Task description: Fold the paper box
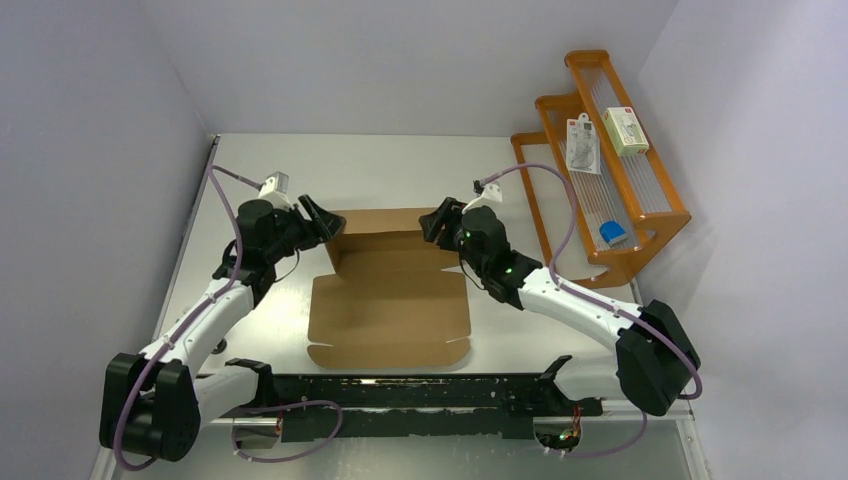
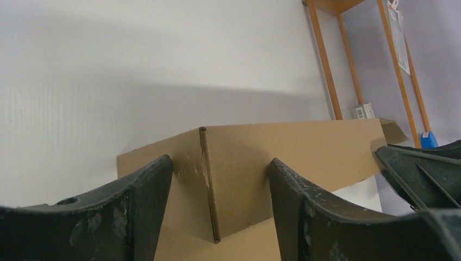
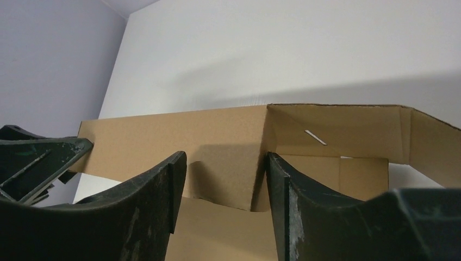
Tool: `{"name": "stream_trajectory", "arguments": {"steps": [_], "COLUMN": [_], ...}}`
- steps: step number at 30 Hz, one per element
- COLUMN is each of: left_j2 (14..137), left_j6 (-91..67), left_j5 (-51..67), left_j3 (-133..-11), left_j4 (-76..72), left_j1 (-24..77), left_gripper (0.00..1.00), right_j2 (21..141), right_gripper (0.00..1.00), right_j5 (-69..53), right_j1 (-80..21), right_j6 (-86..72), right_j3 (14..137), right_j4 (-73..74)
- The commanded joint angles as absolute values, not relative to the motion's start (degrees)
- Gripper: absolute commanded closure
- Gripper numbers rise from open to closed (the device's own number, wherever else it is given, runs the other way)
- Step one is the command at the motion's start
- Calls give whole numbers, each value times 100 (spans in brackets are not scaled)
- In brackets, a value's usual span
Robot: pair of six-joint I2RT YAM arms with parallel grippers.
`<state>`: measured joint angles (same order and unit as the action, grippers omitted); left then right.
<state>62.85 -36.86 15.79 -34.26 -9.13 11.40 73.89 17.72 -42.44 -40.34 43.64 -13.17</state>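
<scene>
**Black fingers (image 2: 138, 206) bracket both rear corners of the paper box (image 2: 304, 144)**

Spread wide across the bottom of the left wrist frame, the jaws of our left gripper (image 2: 220, 166) leave a gap, and the box's upright corner crease shows in it. Our right gripper (image 3: 224, 160) mirrors this in its own view, with jaws apart and the opposite corner in the gap. Neither claw pinches anything, and we cannot tell whether any pad touches the cardboard.

From above, the box sits in the centre of the frame on the white table (image 1: 400, 165). Its rear wall (image 1: 385, 225) stands raised between the two claws. The wide front panel (image 1: 390, 310) lies flat in the lower middle. A thin slot (image 3: 315, 137) shows in a raised panel (image 3: 353, 130) at the right of the right wrist frame. The orange rack (image 1: 610, 180) stands well apart at the upper right.

We judge the box light and easy to shove, so it may slide on the smooth table unless both sides are met together. Corrugated board is stiff across a panel yet hinges readily at its scored creases. Small dimples beside the left corner suggest it crushes under a hard pinch. We would take hold on the raised walls just beside the corners and squeeze gently.
</scene>
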Motion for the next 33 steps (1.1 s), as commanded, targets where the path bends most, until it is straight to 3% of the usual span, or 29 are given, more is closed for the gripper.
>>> {"name": "stream_trajectory", "arguments": {"steps": [1, 12, 23, 33], "left_j2": [6109, 5925, 6002, 5979], "left_j6": [-3597, -3533, -3536, -3489], "left_j5": [1360, 1001, 1037, 1044], "left_j3": [-3299, -3366, -3357, -3387], "left_j4": [-600, -391, -460, -417], "left_j1": [1134, 1134, 1134, 1134], "left_gripper": [32, 37, 39, 39], "right_j2": [7278, 6267, 5227, 6172], "right_gripper": [38, 26, 24, 26], "right_j5": [1529, 2351, 2775, 3062], "right_j1": [-4228, -4210, -4204, -4184], "right_j6": [-3850, -3397, -3145, -3706], "right_j3": [4276, 3485, 1767, 1300], "right_j4": [-1713, -1868, -2902, -3960]}}
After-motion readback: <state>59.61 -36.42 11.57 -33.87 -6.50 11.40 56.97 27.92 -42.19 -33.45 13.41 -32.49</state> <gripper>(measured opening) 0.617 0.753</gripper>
